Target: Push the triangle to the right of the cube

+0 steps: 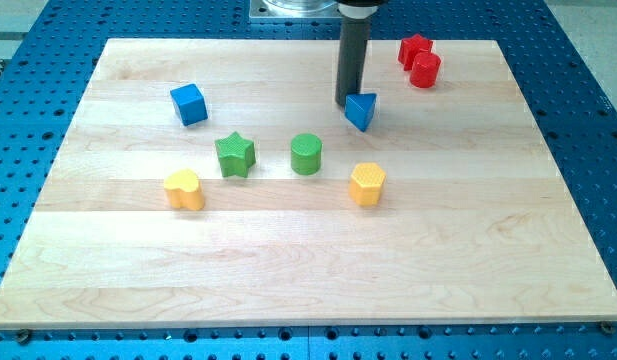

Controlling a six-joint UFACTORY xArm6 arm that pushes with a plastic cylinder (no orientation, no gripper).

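On the wooden tabletop [308, 260], the blue cube [189, 104] sits far left; well to its right, my tip [348, 101] touches the blue triangle [361, 110] at that block's left edge. The rod carries no jaws to release or clench.

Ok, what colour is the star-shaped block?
Green. The star shows in the camera view, just left of the green cylinder.

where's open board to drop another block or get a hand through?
Bare: the wooden board's whole bottom strip below the yellow heart and yellow hexagon; also the right side. Crowded: my tip touching the blue triangle, near the red blocks.
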